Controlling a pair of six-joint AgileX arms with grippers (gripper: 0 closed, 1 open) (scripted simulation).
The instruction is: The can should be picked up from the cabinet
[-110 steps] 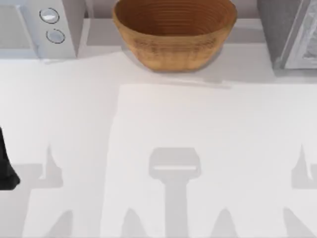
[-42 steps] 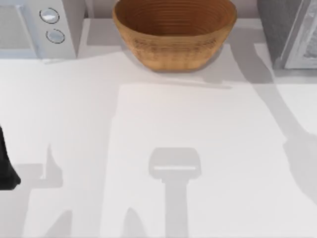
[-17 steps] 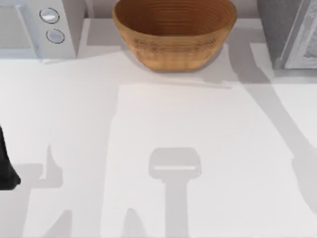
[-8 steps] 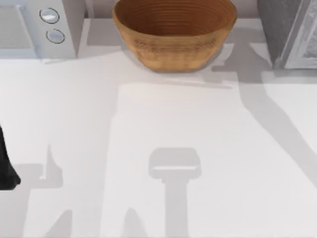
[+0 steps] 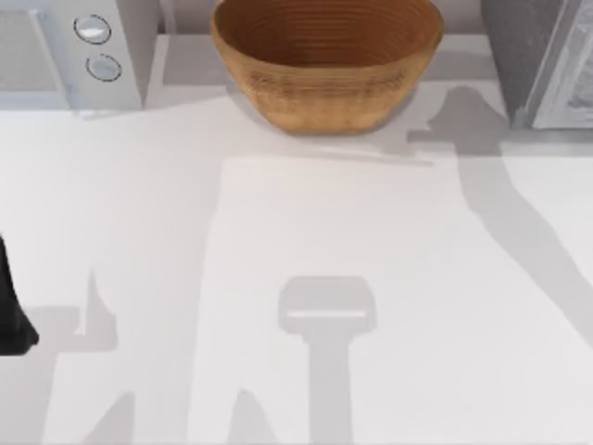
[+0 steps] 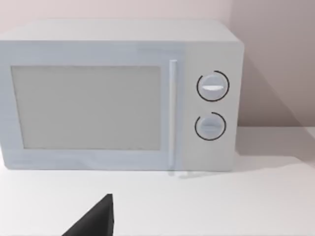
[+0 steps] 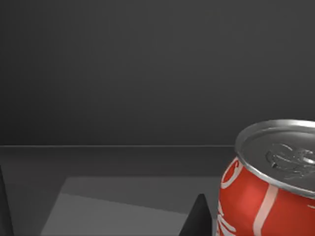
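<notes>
**Two fingers closed on the can, can in the gap**

Nearest in the right wrist view, our right gripper (image 7: 98, 216) shows one dark fingertip against the can's side, so we read it as closed on the can, with the other finger out of frame. The can (image 7: 269, 184) stands between the fingertips, in the gap rather than outside it.

To do this well, we judge the gripper should keep the can held between the fingers. It should then carry the can out of the cabinet, with both fingers still flanking the red wall. Opening too early would let go of the can.

The can stands upright on the dark cabinet floor (image 7: 123, 201), its long axis vertical and its silver lid with the pull tab facing up. Behind it is the cabinet's dark back wall.

In the top view, our left arm (image 5: 11, 311) sits parked at the left edge of the frame. Whether the left gripper (image 6: 96, 220) is spread or pressed together we cannot tell. The cabinet (image 5: 537, 65) fills the upper right corner.
</notes>
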